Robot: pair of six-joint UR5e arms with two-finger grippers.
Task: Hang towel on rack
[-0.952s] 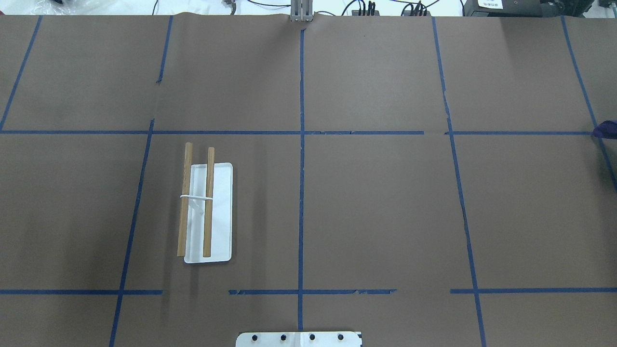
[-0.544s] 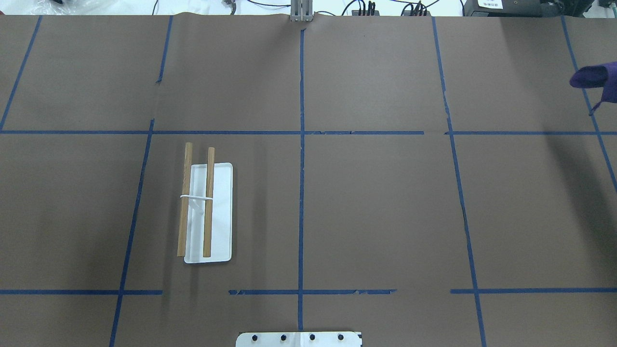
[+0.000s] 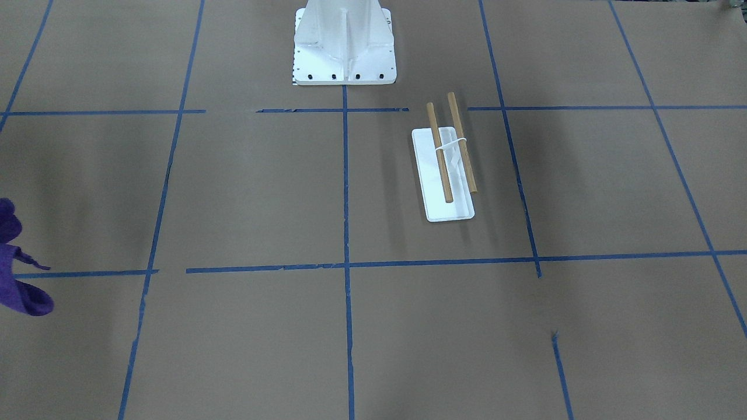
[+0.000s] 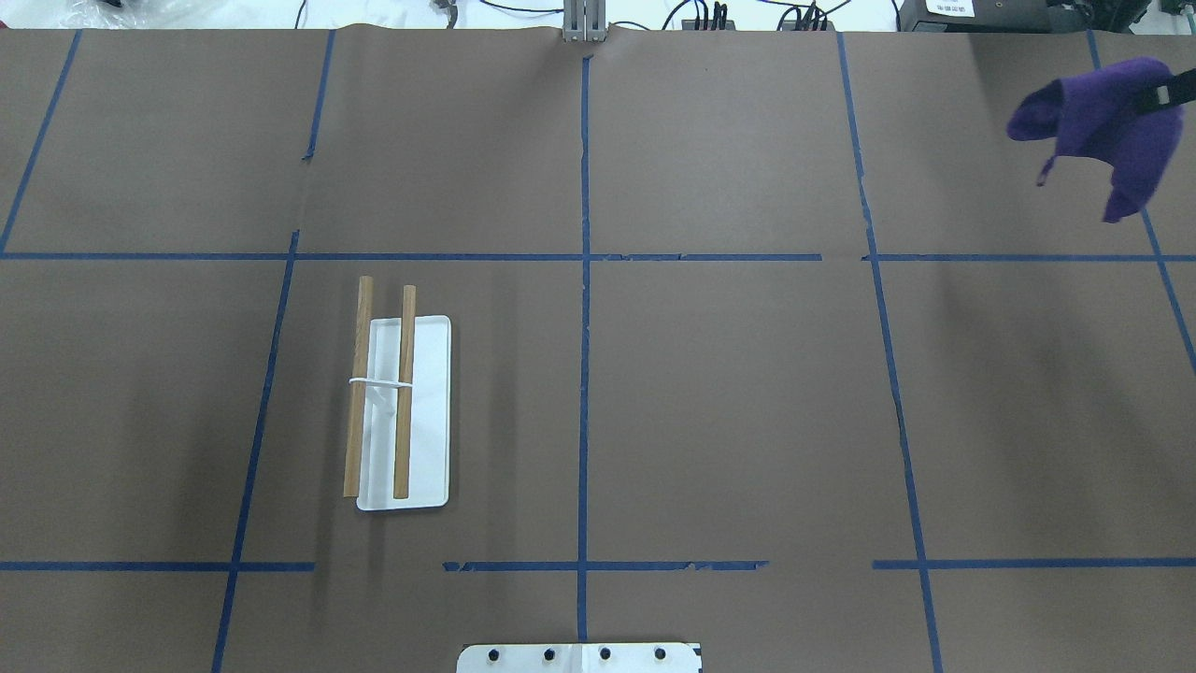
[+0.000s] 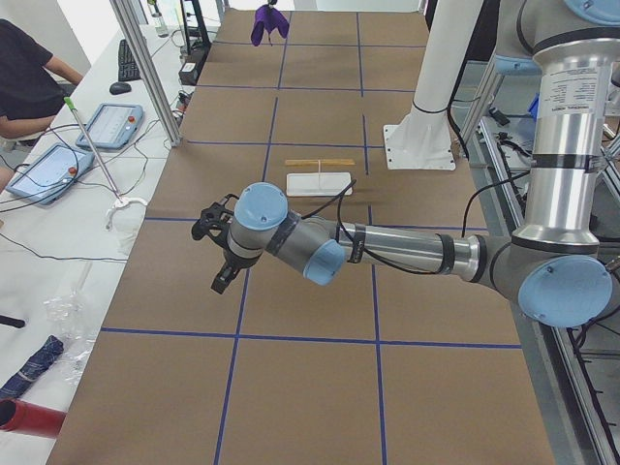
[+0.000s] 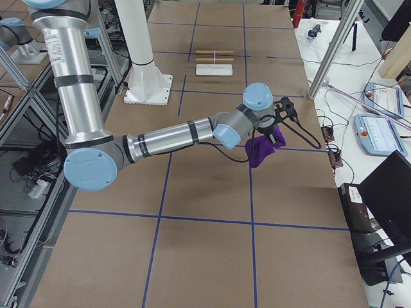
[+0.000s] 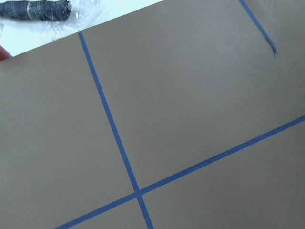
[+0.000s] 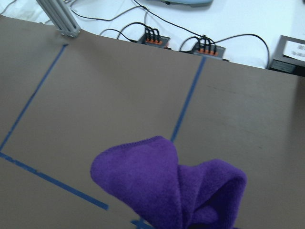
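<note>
The rack (image 4: pixel 404 411) stands on the table's left half, two parallel wooden dowels on a flat white base; it also shows in the front-facing view (image 3: pixel 449 160) and the exterior right view (image 6: pixel 214 61). The purple towel (image 4: pixel 1103 126) hangs bunched in the air over the far right of the table, held by my right gripper (image 6: pixel 275 129). It also shows in the front-facing view (image 3: pixel 14 280) and fills the bottom of the right wrist view (image 8: pixel 167 191). The towel hides the fingertips. My left gripper (image 5: pixel 219 254) hovers over the table's left end, far from the rack; I cannot tell its state.
The white bolted pedestal (image 3: pixel 344 52) stands at the robot's edge of the table, mid-width. An aluminium post (image 4: pixel 585 23) and cable boxes (image 8: pixel 152 39) line the far edge. A person with tablets (image 5: pixel 92 136) sits beyond the far side.
The purple towel has come further into the overhead view from the right edge, moving toward the far edge and a little leftward. The rack has not moved.
</note>
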